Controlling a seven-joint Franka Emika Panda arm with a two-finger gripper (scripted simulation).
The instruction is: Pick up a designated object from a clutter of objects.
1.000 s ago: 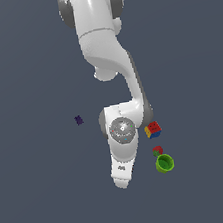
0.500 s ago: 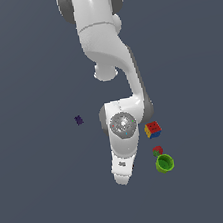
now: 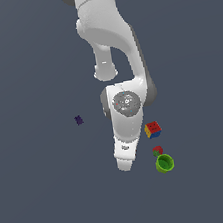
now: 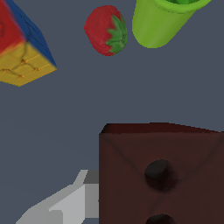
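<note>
The designated object (image 4: pixel 162 175), a dark brown block with dark dots on its face, fills the near part of the wrist view. One grey finger (image 4: pixel 81 199) presses against its side; the other finger is out of frame. In the exterior view my gripper (image 3: pixel 124 165) points down and the arm hides the block. The rest of the clutter lies close by: a red-yellow-blue cube (image 3: pixel 153 129) (image 4: pixel 22 48), a small red strawberry piece (image 3: pixel 158 150) (image 4: pixel 106 30) and a green cup (image 3: pixel 165 163) (image 4: pixel 164 22). A tiny purple piece (image 3: pixel 78 120) sits apart toward the exterior view's left.
The white arm (image 3: pixel 113 42) comes down from the top of the exterior view over a plain dark grey floor (image 3: pixel 46 204). The cube, strawberry and cup sit just on the exterior view's right of the hand.
The wrist and hand have shifted upward in the exterior view. The cube, cup, strawberry and purple piece have stayed where they were.
</note>
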